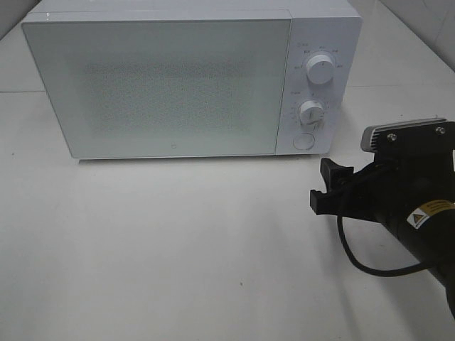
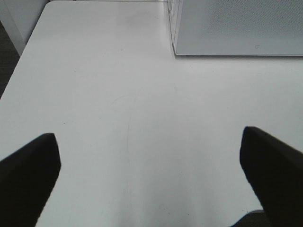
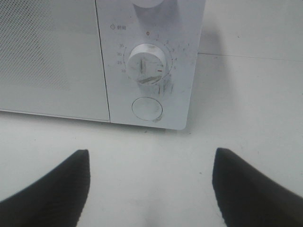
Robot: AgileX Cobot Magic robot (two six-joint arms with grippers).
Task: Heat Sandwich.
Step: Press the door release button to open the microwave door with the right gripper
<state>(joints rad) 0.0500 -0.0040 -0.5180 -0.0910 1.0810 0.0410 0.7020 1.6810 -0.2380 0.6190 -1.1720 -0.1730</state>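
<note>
On the microwave (image 1: 178,78) the lower knob (image 3: 147,64) is ringed by small numbers, 0 on top, under a clock sign (image 3: 112,27) with blurred characters; a sticker (image 1: 429,211) on the right arm (image 1: 394,188) shows a warning triangle.

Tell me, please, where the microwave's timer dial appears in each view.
Exterior high: the timer dial is right of centre, the lower of the two dials.
Left wrist: not in it.
Right wrist: the timer dial lies ahead of the open right gripper, above the round button.
Shared landmark: the microwave door, in all three.
</note>
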